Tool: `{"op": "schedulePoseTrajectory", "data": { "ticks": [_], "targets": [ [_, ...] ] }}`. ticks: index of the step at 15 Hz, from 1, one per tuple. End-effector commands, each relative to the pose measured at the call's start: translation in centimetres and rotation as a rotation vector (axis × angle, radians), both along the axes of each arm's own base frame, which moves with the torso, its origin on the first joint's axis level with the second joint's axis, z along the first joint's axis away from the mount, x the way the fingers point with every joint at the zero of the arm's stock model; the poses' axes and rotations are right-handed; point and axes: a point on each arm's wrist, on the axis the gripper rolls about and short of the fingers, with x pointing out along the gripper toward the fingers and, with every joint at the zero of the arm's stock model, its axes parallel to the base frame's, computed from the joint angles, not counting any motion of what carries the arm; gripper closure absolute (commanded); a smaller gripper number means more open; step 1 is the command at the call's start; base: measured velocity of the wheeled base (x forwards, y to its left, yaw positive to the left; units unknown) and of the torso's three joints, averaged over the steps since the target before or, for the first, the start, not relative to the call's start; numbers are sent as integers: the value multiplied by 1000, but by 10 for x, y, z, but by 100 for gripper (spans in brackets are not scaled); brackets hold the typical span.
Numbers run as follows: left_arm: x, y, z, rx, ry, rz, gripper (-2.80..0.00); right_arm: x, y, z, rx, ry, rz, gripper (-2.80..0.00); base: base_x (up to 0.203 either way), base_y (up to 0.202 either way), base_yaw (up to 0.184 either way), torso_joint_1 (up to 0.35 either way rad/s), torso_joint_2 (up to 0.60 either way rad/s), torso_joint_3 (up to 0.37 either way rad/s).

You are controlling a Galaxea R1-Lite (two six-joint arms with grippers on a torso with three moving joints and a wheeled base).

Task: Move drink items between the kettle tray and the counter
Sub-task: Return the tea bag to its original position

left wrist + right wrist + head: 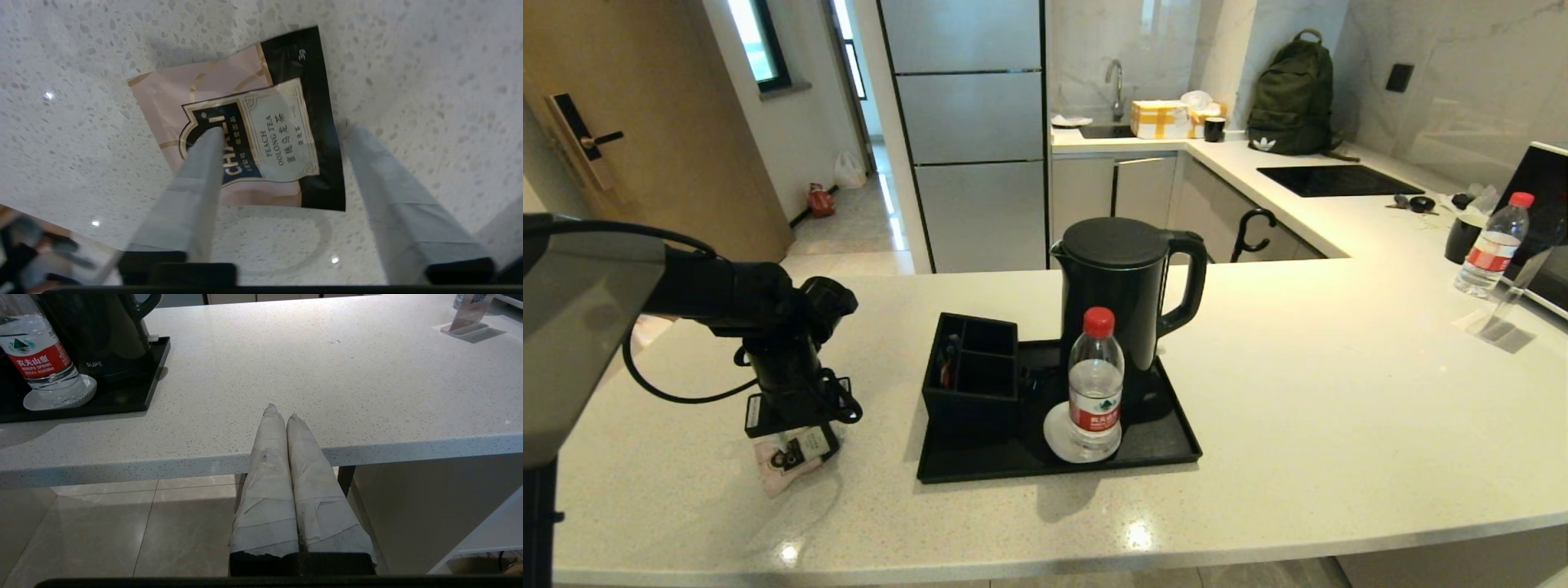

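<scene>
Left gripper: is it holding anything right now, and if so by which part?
Nothing is held. The left gripper is open above the peach oolong tea sachet, which lies flat on the counter.

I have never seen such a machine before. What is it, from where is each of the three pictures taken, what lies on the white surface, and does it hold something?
It is a robot with two arms; each ends in a two-fingered hand. The wide picture comes from a camera on its head. The other two come from cameras on its wrists, looking along the fingers.

On the stone counter sits a black tray carrying a black kettle, a compartmented box and a water bottle. Beside the tray, on the robot's left, lies a pink tea sachet.

The left hand is right over the sachet, fingers spread, one finger across its label. It grips nothing. The right hand waits at the counter's edge, fingers together and empty.
</scene>
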Motion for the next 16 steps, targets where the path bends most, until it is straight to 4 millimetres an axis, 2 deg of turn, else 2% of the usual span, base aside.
{"op": "schedulePoseTrajectory", "data": {
  "ticks": [1,3,5,7,10,14,16],
  "targets": [
    [1,0,-2,1,6,9,-280,0,0,0,-1,1,0,0,0,0,0,0,0,0],
    [1,0,-2,1,6,9,-280,0,0,0,-1,1,0,0,0,0,0,0,0,0],
    [-7,-3,8,-12,3,74,-280,0,0,0,-1,1,0,0,0,0,0,0,0,0],
    [-8,-3,6,-11,14,76,-280,0,0,0,-1,1,0,0,0,0,0,0,0,0],
    [-7,-3,1,2,30,84,-280,0,0,0,-1,1,0,0,0,0,0,0,0,0],
    [-6,-1,-18,50,83,96,-280,0,0,0,-1,1,-2,0,0,0,0,0,0,0],
    [-6,-1,-19,54,86,98,-280,0,0,0,-1,1,-2,0,0,0,0,0,0,0]
  ]
}}
